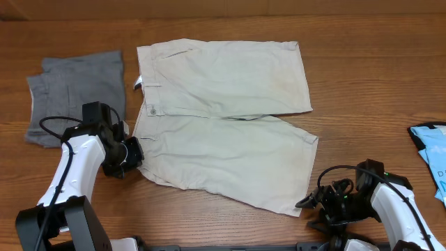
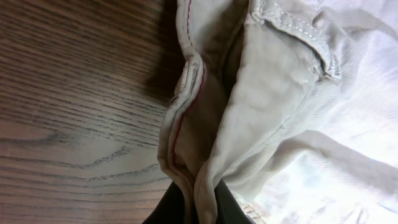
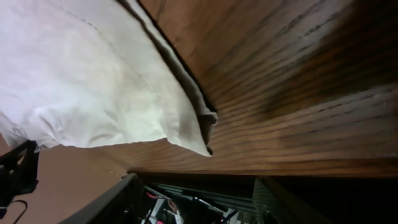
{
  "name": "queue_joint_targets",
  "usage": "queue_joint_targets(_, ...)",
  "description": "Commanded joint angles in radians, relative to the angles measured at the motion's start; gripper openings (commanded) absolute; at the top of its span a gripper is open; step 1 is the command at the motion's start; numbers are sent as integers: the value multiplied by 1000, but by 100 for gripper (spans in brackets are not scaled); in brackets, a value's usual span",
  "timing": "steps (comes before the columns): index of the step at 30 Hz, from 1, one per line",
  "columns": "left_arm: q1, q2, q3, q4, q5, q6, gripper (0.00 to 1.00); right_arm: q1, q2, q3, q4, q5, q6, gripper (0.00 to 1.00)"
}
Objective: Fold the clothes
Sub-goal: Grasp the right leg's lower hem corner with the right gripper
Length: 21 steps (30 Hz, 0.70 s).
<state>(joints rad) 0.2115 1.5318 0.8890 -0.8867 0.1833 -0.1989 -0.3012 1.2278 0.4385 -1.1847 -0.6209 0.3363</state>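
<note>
The pale beige shorts (image 1: 223,118) lie spread flat on the wooden table, with the buttoned waistband to the left and the legs to the right. My left gripper (image 1: 132,157) is at the near end of the waistband. In the left wrist view it (image 2: 199,211) is shut on a bunched fold of the shorts (image 2: 273,93). My right gripper (image 1: 308,203) is low at the near leg's hem corner. In the right wrist view it (image 3: 196,199) is open, and the shorts' hem corner (image 3: 199,140) lies just ahead of the fingers, not touching them.
A darker grey garment (image 1: 77,94) lies folded at the far left, beside my left arm. A light-blue printed item (image 1: 432,150) sits at the right edge. The table's front edge runs just below both grippers.
</note>
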Motion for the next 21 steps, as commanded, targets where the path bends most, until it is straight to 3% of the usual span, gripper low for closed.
queue_joint_targets(1, 3, 5, 24, 6, 28, 20, 10, -1, -1, -6, 14, 7, 25, 62)
queue_joint_targets(10, 3, 5, 24, 8, 28, 20, 12, 16, -1, 45, 62, -9, -5, 66)
queue_joint_targets(15, 3, 5, 24, 8, 29, 20, 13, 127, 24, 101, 73, -10, 6, 74)
queue_joint_targets(21, 3, 5, 24, 8, 29, 20, 14, 224, 106, 151, 144, -20, 8, 75)
